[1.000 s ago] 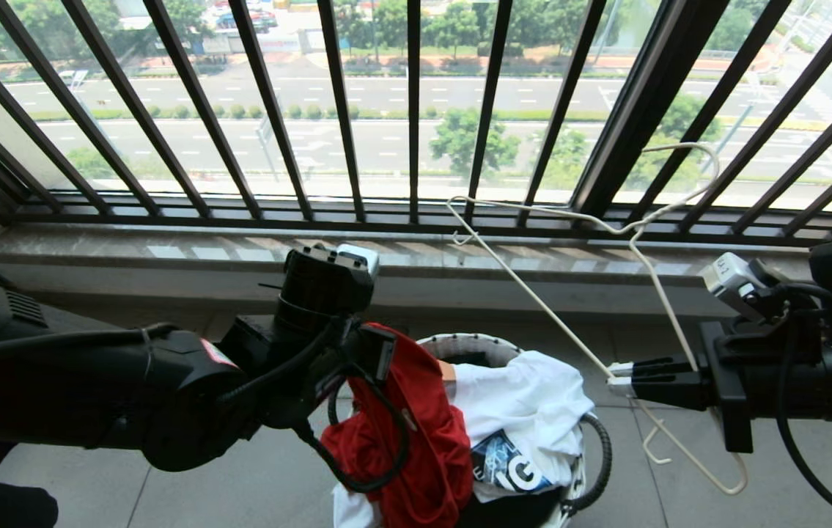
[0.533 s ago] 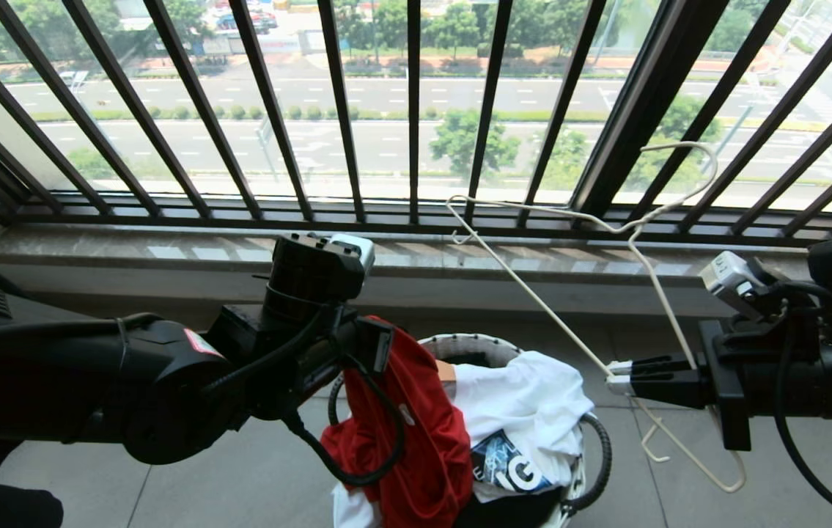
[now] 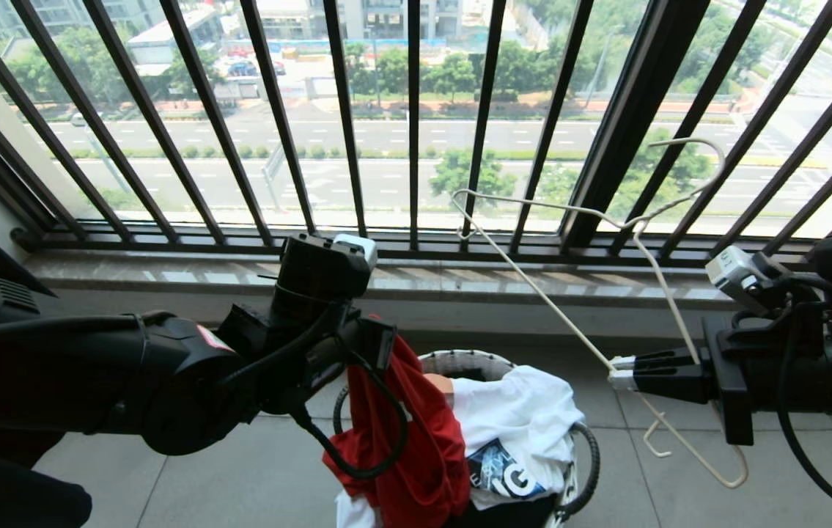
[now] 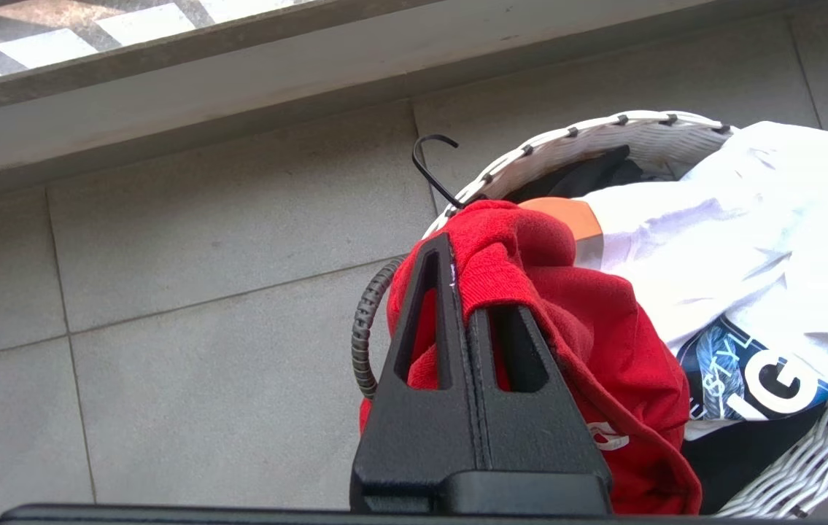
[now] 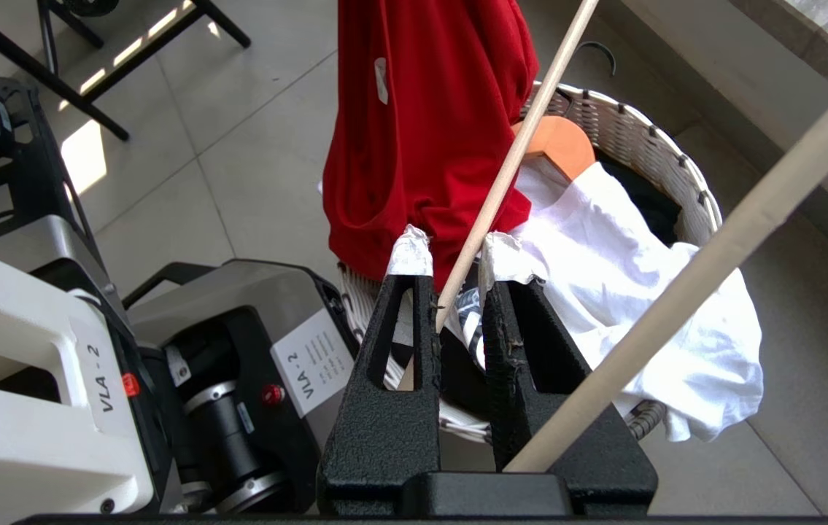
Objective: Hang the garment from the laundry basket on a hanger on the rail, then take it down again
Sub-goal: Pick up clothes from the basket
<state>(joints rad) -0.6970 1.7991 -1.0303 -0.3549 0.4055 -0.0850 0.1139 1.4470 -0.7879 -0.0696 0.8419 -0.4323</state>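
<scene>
- Left pincer (image 4: pixel 461 292) is clamped tight on the red shirt (image 3: pixel 416 447), which hangs from it over the basket (image 3: pixel 459 361) at 6 o'clock.
- Right pincer (image 3: pixel 619 371), at 3 o'clock, grips the hanger (image 3: pixel 577 330) wire between nearly closed tips, its hook up at 1 o'clock.

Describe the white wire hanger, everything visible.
The hanger is thin, cream-white wire with a twisted neck, a curved top hook and small hooks at its shoulder ends. It is held up in the air, tilted, in front of the barred window, to the right of the laundry basket. The right end effector is shut on its long bottom bar; the wrist view shows the wire clamped between the taped fingertips. Nothing hangs on it and nothing else touches it.
</scene>
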